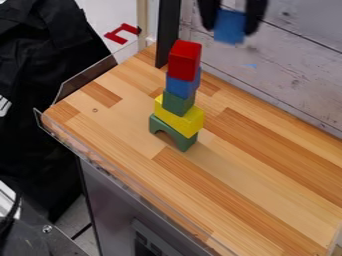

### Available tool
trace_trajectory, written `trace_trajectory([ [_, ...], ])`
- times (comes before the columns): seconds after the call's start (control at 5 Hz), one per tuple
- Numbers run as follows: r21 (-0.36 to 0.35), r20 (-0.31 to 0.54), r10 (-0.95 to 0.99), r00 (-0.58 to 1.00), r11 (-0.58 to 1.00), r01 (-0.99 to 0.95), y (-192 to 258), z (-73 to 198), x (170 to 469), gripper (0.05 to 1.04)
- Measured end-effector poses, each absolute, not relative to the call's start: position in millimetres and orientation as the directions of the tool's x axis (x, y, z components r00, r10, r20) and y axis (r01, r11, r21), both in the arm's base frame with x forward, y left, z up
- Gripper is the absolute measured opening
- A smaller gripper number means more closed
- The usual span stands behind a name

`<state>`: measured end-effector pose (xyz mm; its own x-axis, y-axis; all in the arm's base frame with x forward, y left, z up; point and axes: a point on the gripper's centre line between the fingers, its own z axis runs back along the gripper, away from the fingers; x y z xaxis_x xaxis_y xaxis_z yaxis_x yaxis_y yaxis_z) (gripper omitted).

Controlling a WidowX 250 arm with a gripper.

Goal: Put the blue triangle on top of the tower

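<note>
At the top edge of the camera view, right of centre, hangs my black gripper [232,20], shut on a blue block [230,27] that sits between its two fingers. The block's lower part shows below them; whether it is a triangle I cannot tell. Lower and to the left stands the tower: a green arch [173,133] at the bottom, a yellow block [179,118] on it, then a green block [178,103], a blue block [181,86] and a red block [184,61] at the top. The held block is apart from the tower, above and right of the red block.
The tower stands on a wooden tabletop [267,175] with a clear low rim along its left and front sides. A whitewashed plank wall [287,75] rises behind. A black upright post [167,32] stands just behind the tower. Black cloth [40,100] lies beyond the left edge.
</note>
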<state>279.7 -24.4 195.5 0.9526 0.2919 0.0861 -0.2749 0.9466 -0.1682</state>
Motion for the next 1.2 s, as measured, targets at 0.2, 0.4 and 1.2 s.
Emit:
trace_trajectory([
  [0.2,-0.17,0.064,0.326,0.943,0.935,-0.312,-9.6,193.4,276.0,0.557],
  [0.4,-0.153,0.034,0.329,0.944,0.935,-0.32,-3.3,188.4,272.2,0.557],
  [1.2,-0.112,-0.01,0.294,0.956,0.949,-0.293,5.0,168.3,274.1,0.557],
])
